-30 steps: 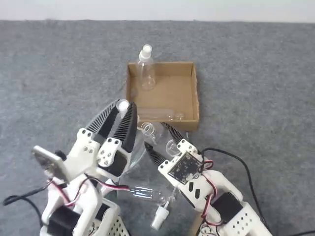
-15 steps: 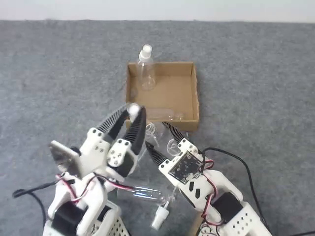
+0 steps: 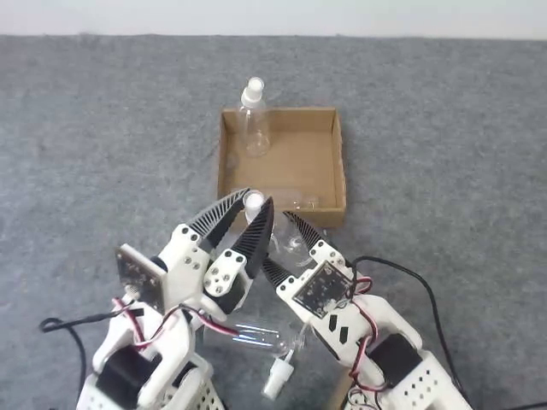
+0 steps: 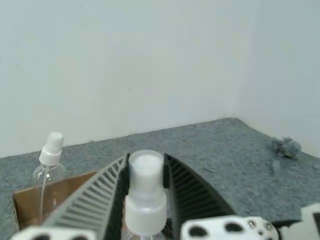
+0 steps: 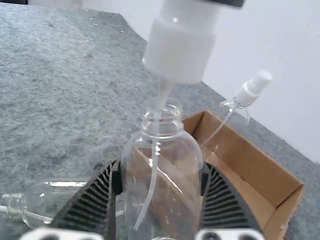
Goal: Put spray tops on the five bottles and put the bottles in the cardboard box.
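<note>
Now: your right gripper point(image 5: 159, 200) has its jaws pressed against both flanks of the clear bottle point(image 5: 161, 160), which stands upright between them with its neck open. Directly above those jaws, your left gripper point(image 4: 145, 161) pinches the spray top point(image 4: 146, 192) between nearly shut jaws. Its dip tube point(image 5: 152, 150) hangs down through the neck, and the collar is not yet seated.

Risks, as I judge them: if you lower off-axis, the collar catches the rim and tips the bottle within the right jaws, or the tube buckles. If you press too hard, the smooth bottle may slide down through the grip.

Beyond both jaws, the cardboard box point(image 3: 338, 162) holds a capped bottle point(image 3: 253, 120) upright at its far corner and a lying bottle point(image 3: 295, 199) by the near wall. You could clip that wall on transfer.
</note>
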{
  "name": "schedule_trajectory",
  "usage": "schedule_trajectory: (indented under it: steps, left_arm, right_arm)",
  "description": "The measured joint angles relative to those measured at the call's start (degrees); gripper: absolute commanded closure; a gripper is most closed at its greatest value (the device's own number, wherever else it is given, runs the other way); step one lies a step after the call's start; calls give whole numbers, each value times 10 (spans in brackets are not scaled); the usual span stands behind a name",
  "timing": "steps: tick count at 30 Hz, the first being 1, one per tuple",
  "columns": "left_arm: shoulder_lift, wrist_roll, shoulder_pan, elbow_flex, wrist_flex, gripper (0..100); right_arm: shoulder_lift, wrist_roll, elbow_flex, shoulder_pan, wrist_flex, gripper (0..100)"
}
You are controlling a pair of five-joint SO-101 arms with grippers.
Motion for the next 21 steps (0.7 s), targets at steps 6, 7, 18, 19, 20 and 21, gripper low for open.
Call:
schedule_trajectory:
  steps: [6, 7, 18, 19, 20, 21]
  left_arm:
    - [0, -1, 0, 3, -8, 913]
    - [0, -2, 0, 3, -8, 913]
    - [0, -2, 2, 4, -8, 856]
    - [0, -2, 2, 4, -8, 856]
    - [0, -2, 1, 4, -8, 856]
    - [0, -1, -6, 4, -8, 856]
  right_arm:
    - [0, 0, 0, 1, 0, 940]
    - [0, 0, 0, 2, 0, 940]
    - [0, 0, 0, 2, 0, 940]
    - [0, 0, 0, 2, 0, 940]
    - [0, 0, 0, 1, 0, 940]
    - [0, 0, 0, 1, 0, 940]
